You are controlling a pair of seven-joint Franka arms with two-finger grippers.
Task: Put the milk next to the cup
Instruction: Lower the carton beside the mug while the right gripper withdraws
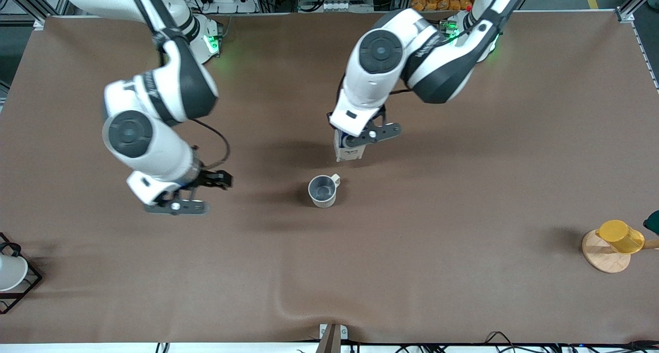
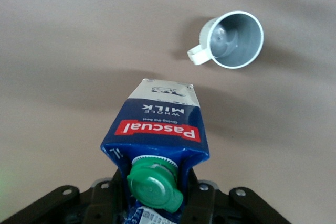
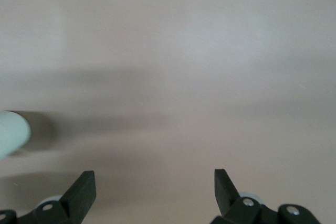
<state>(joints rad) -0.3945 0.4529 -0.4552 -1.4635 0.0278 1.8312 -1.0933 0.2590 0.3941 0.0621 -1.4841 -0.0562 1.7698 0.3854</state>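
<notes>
Milk (image 2: 157,129): blue carton, green cap.

The left gripper (image 1: 355,137) covers the top of the milk (image 1: 349,151) in the front view, and in the left wrist view its fingers are cut off by the picture's edge. At the bench's right-arm end, a white cup (image 1: 10,271) in a black wire rack (image 1: 23,286) is cut off by the frame. A blurred pale shape (image 3: 10,132) sits at the right wrist view's edge.

Yellow cup (image 1: 621,236) on wooden disc (image 1: 605,254) w/ white cup (image 1: 10,271) in black wire rack (image 1: 23,286) at table (image 1: 463,198) ends.
</notes>
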